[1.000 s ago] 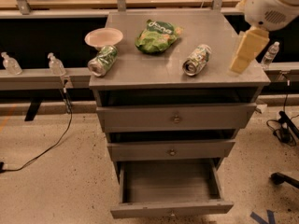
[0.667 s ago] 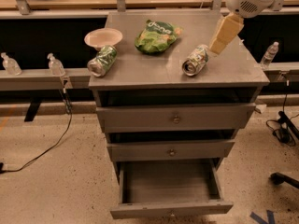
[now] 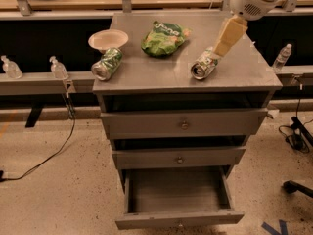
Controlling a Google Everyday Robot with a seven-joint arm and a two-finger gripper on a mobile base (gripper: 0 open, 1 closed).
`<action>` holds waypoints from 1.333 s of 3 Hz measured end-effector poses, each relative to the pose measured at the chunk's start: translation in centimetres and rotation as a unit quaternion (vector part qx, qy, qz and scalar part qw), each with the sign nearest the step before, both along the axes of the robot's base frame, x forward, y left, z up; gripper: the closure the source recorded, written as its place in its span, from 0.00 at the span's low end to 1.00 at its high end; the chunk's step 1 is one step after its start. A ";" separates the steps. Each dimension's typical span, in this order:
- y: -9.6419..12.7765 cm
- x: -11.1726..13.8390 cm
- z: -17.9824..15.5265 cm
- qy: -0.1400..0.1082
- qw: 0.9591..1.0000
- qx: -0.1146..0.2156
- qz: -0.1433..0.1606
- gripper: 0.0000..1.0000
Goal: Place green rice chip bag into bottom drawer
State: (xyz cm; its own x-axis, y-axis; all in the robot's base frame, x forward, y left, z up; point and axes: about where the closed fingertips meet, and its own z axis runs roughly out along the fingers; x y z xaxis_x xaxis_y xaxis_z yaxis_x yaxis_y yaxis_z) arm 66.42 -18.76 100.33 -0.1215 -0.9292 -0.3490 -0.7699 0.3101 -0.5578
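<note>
Our green chip bag [image 3: 164,37] lies by the back edge of the desk [image 3: 146,76], in the middle. The bottom drawer [image 3: 178,218] is pulled open. The pincer [image 3: 222,45] hangs over a can [image 3: 203,66] near the right edge; we cannot tell if it is spread.

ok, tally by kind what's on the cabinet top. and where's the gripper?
Green rice chip bag: 1
Crushed cans: 2
White bowl: 1
Total: 4
Gripper: just above the right-hand can, on the right side of the cabinet top, clear of the bag.
</note>
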 end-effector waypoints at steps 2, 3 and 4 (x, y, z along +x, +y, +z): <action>3.5 11.6 -3.1 -0.087 0.996 -0.023 -0.005 0.00; 5.8 15.8 -4.9 -0.101 0.995 0.014 -0.010 0.00; 8.7 19.0 -7.3 -0.085 0.991 0.104 -0.018 0.00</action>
State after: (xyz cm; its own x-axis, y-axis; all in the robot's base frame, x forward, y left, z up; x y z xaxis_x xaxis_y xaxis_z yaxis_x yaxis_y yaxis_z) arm 85.44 -10.08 93.04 -0.0763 -0.8317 -0.5500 -0.6563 0.4571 -0.6002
